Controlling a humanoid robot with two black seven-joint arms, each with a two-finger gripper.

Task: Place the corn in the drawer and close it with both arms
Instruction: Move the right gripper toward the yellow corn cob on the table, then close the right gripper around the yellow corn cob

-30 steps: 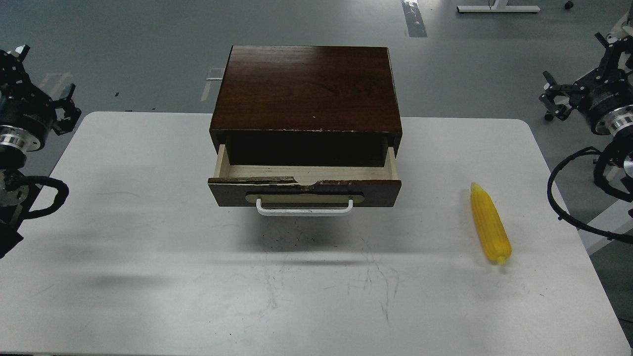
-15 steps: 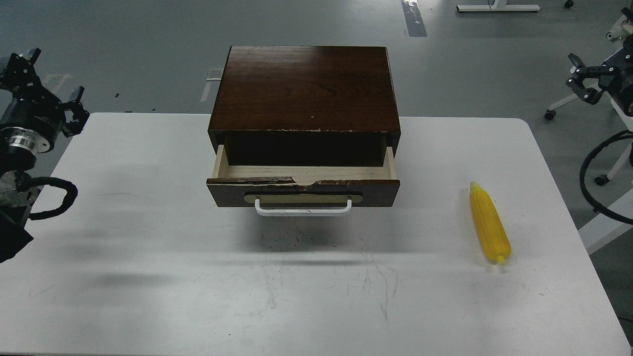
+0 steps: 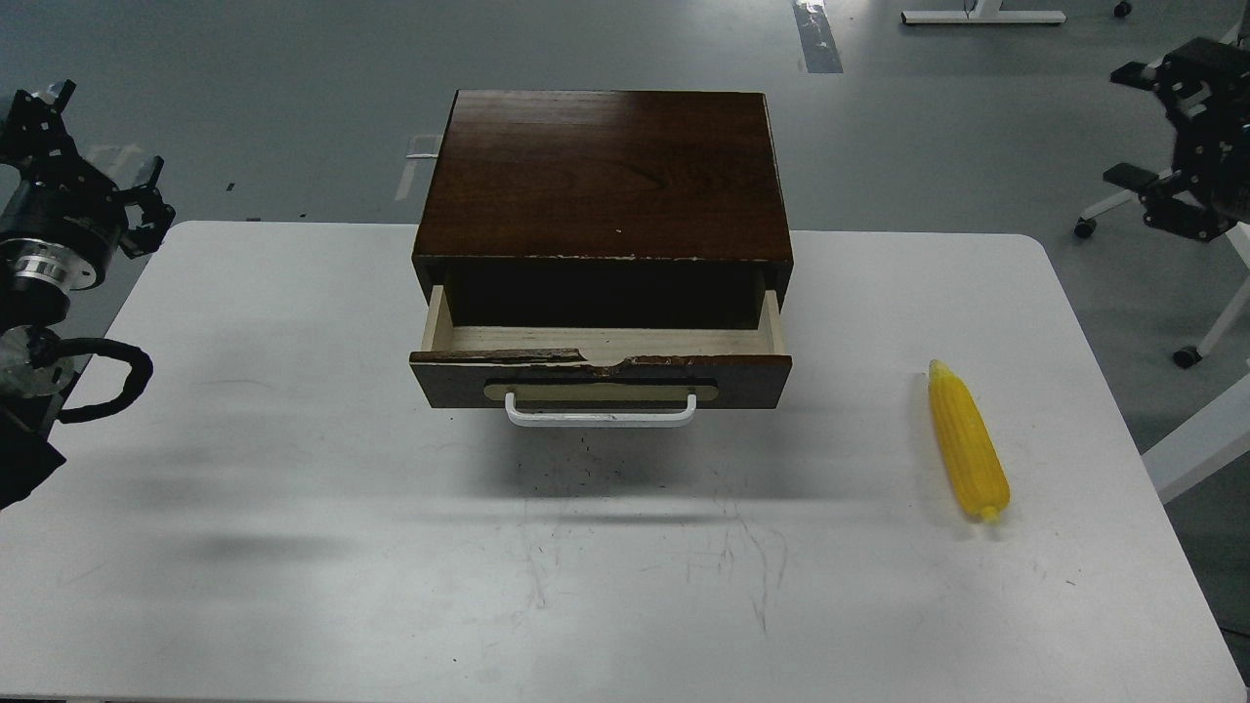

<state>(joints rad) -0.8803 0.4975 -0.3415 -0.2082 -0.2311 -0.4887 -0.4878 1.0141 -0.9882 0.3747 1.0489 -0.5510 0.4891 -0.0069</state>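
Observation:
The corn [image 3: 967,441] lies on the white table [image 3: 293,410] at the right, pale tip pointing toward me. The drawer [image 3: 601,376] of the dark brown cabinet [image 3: 605,176] stands partly pulled out, its white bar handle [image 3: 601,415] facing me. The pale wood inside shows nothing lying on it. My left gripper [image 3: 96,146] hangs open and empty beyond the table's far left corner. My right gripper [image 3: 1130,125] is open and empty off the table's far right, well above and behind the corn.
The cabinet sits at the middle back of the table. A white chair base with castors [image 3: 1187,356] stands on the grey floor to the right of the table. Scuff marks cover the table in front of the drawer.
My right arm has swung up and to the right, farther from the table, and its cable loop has left the view. My left gripper has shifted slightly. The corn and drawer have not moved.

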